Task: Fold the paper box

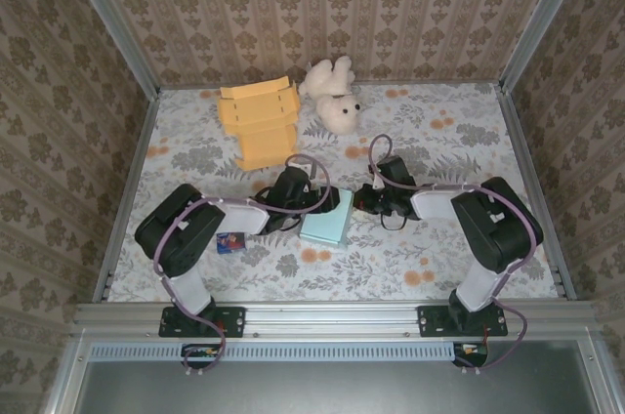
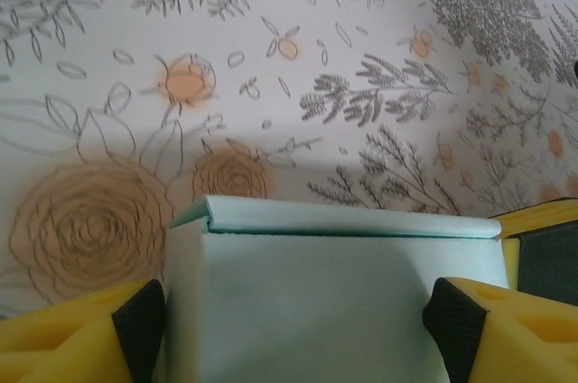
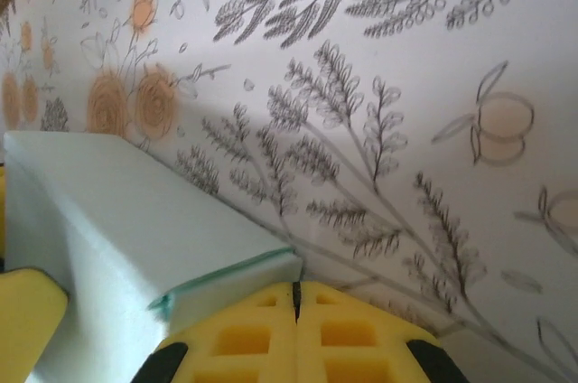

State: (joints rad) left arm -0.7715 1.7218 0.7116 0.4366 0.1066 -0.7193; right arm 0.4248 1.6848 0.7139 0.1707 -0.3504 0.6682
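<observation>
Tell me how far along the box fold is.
Done: the blue box is a formed block, with its lid flap folded over the edge. In hand: the left gripper straddles it, jaws wide; the right gripper, shut, sits against a corner. Left: probably tucking that flap fully home. The yellow box lies flat and unfolded at the back.

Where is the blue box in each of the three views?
Top external: blue box at centre, just below the middle of the picture.
Left wrist: blue box at bottom centre, close up.
Right wrist: blue box at lower left, running in from the left edge.
Shared landmark: the floral cloth lies under it in all three.
</observation>
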